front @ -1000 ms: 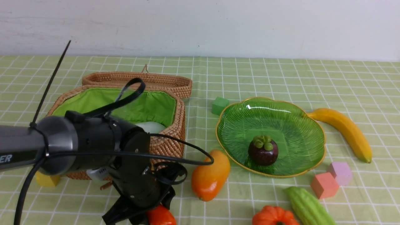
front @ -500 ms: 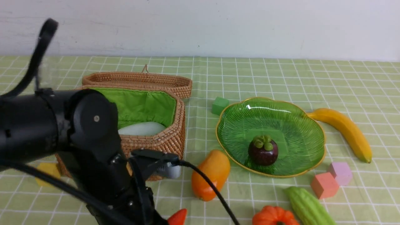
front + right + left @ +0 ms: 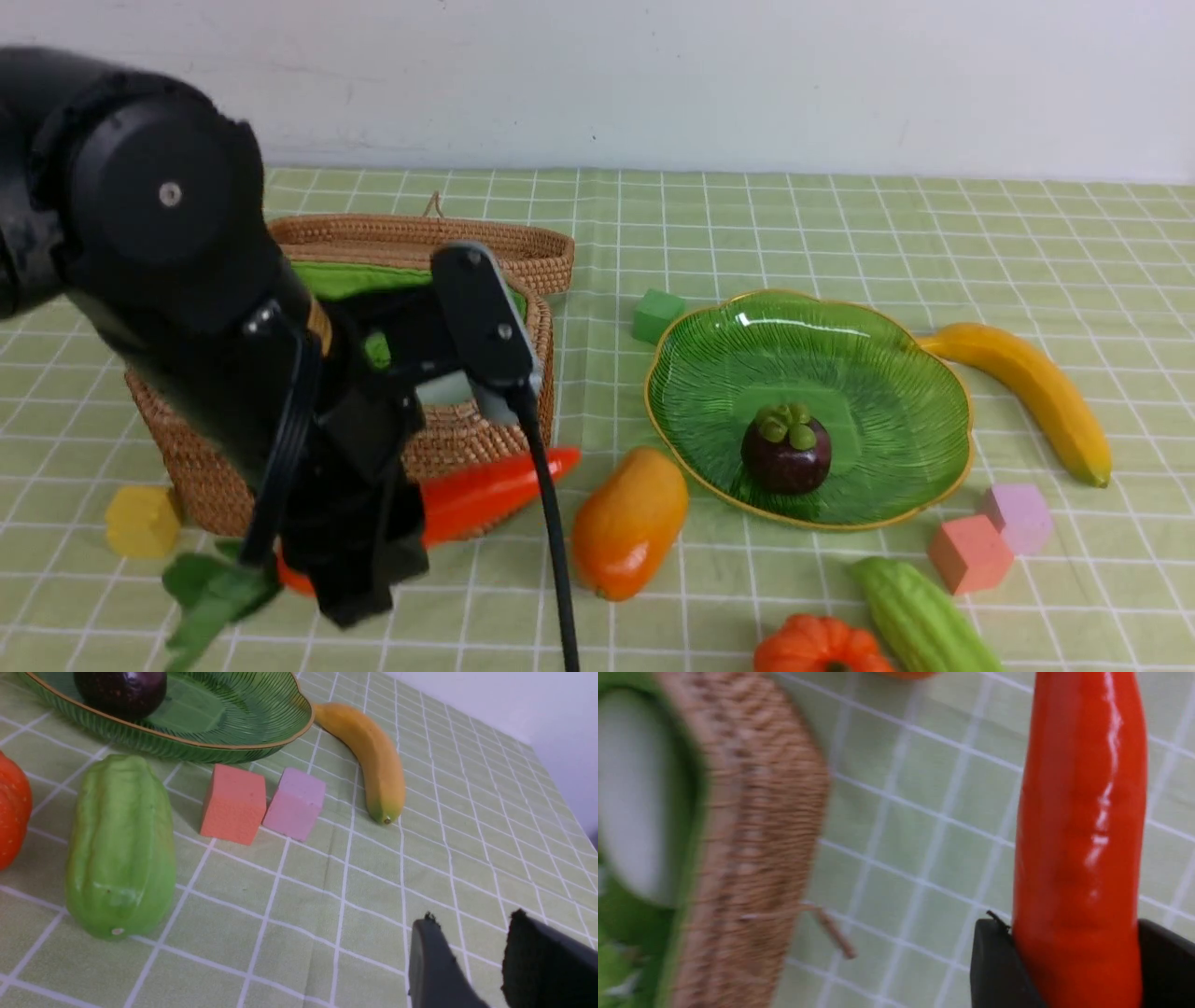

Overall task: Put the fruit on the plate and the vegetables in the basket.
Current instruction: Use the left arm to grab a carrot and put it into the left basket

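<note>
Lifting the carrot clear of the cloth where it was lying a second ago | we are now carrying it at the basket's 6 o'clock, tip aiming toward 2 o'clock, not yet inside | left gripper is clamping its thick end | right gripper is hanging part-open, holding nothing.

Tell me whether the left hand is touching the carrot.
Touching. The left wrist view shows the carrot wedged between the two black fingers of the left hand, both pressed against its sides with no gap.
</note>
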Robot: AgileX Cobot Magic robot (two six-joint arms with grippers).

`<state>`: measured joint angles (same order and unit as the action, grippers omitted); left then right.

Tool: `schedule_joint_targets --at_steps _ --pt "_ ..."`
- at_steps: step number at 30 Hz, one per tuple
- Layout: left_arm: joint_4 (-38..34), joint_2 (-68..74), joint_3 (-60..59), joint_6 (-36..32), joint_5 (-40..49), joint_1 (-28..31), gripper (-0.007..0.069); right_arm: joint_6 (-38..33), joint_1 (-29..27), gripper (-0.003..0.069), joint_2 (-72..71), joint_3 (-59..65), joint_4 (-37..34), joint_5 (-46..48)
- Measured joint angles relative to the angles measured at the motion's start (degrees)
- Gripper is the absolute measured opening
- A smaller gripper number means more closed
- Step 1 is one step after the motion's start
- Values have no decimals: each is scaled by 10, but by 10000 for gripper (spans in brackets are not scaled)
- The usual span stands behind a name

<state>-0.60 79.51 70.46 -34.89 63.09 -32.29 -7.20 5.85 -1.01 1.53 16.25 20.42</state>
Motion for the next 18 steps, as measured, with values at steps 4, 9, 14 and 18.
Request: schedule_joint_targets --at_steps 4,9,14,18 --pt "60 0 40 14 -28 21 328 0 0 240 0 0 0 0" --pt "69 1 56 -6 -71 90 328 0 0 240 0 0 0 0" --pt "69 23 57 -73 -109 155 328 0 0 240 0 0 0 0" --pt "78 55 57 -114 -151 170 328 0 0 240 0 0 0 0"
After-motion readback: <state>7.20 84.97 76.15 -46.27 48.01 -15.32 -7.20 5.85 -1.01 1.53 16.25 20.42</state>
